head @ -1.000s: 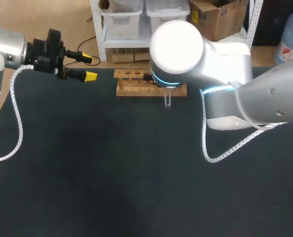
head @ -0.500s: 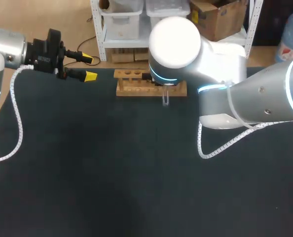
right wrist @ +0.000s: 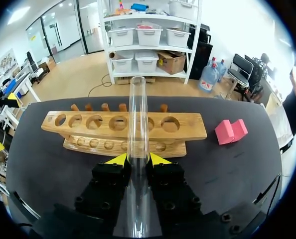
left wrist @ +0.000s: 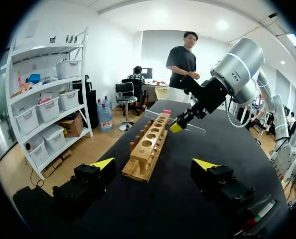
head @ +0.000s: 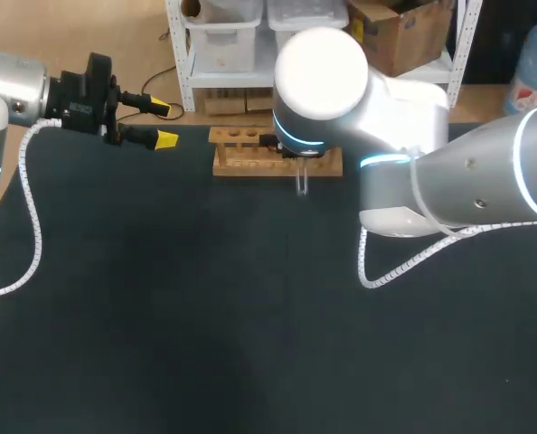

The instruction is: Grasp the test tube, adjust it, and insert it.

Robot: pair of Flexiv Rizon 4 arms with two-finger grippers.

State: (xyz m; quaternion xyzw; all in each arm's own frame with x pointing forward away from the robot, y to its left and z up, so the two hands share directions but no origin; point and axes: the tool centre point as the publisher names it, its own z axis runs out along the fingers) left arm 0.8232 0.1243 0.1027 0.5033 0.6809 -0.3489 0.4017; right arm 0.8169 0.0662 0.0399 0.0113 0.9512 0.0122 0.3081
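Black tabletop: left gripper parked near far-left edge, fingers spread, empty. Mid-table by the far edge sits the rack. Then right gripper, clamped on test tube, long axis across the fingers, aimed at rack just ahead. That arm's the near one. I'd guess tube needs uprighting, with open room on the near side.

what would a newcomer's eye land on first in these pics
The clear test tube clamped between the right gripper's yellow tips, with the wooden rack just ahead. A pink block lies by one end of the rack; the left gripper hangs open off the other end.
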